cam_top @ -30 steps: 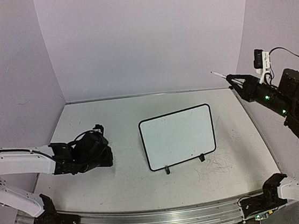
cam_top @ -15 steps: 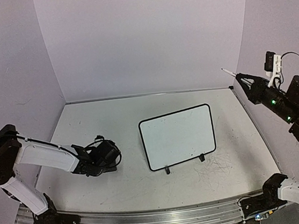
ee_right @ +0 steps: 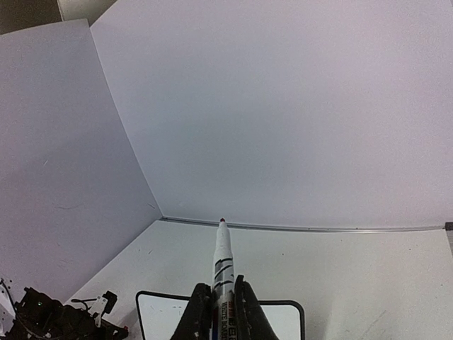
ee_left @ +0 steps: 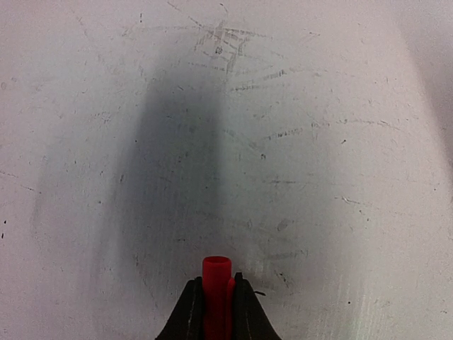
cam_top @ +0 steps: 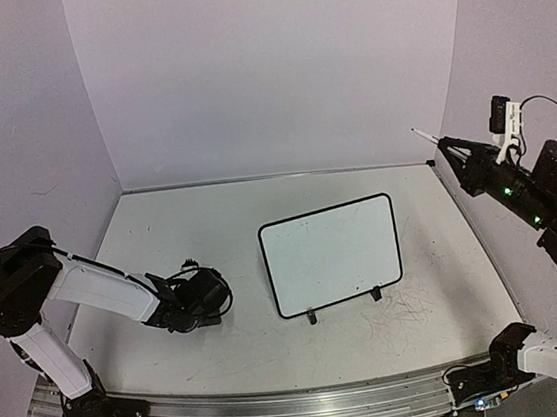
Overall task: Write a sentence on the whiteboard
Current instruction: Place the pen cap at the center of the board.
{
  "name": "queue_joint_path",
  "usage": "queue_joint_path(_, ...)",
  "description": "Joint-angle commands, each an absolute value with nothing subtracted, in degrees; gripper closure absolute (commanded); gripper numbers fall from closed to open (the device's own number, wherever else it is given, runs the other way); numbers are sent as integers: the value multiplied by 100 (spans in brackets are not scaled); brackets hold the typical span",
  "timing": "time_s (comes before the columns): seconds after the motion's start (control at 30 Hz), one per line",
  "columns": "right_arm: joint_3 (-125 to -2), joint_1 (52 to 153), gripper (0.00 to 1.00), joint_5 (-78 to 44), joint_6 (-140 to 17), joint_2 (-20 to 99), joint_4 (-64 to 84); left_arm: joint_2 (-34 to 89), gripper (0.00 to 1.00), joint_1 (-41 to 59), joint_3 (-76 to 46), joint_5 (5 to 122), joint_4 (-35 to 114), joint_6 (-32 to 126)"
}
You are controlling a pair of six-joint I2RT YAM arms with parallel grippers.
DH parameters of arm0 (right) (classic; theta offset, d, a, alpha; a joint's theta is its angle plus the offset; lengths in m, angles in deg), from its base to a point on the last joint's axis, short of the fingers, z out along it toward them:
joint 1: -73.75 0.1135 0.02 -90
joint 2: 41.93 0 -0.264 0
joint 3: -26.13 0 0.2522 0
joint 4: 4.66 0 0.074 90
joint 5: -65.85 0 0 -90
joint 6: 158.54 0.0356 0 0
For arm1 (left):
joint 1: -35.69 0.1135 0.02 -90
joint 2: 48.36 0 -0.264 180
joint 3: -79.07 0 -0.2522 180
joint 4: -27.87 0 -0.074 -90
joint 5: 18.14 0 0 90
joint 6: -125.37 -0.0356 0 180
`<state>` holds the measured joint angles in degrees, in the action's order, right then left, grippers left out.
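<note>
Clamping a red cap (ee_left: 216, 270), your left gripper (ee_left: 216, 292) sits left of the whiteboard (cam_top: 332, 253). Your right gripper (ee_right: 223, 289) holds a marker (ee_right: 223, 256) right of it.

Scuffed matt white tabletop (ee_left: 318, 142), smooth whiteboard (cam_top: 332, 253), seemingly plastic red cap (ee_left: 216, 275), metal rail (cam_top: 302, 413)

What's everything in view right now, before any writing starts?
whiteboard: one, white with a black frame, blank, mid-table, two black clip feet at its near edge.
marker: one, white with a red tip, uncapped, raised near the table's far right corner.
marker cap: one, red, low over the table, left of the whiteboard.
table: one, white, scuffed.
left end effector: one, black, shut on the marker cap.
right end effector: one, black, shut on the marker.
</note>
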<state>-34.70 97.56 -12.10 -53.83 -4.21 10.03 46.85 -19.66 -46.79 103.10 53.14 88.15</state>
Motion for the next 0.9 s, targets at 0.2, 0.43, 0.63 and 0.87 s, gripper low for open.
queue_joint_path(0.2, -3509, 9763, 100, -1397, -5652, -364, 822, 5019, 92, -1950, -4559, 10233, 5253, 8904)
queue_joint_path(0.43, -3509, 9765, 100, -1288, -5685, -285, 813, 5176, 87, -1950, -4462, 10209, 5256, 8865)
queue_joint_path(0.63, -3499, 9762, 100, -1132, -5725, -176, 835, 5121, 83, -1950, -4470, 10224, 5280, 8868)
queue_joint_path(0.87, -3585, 9765, 100, -997, -5713, 30, 1049, 4862, 76, -1950, -4523, 10276, 5319, 8874)
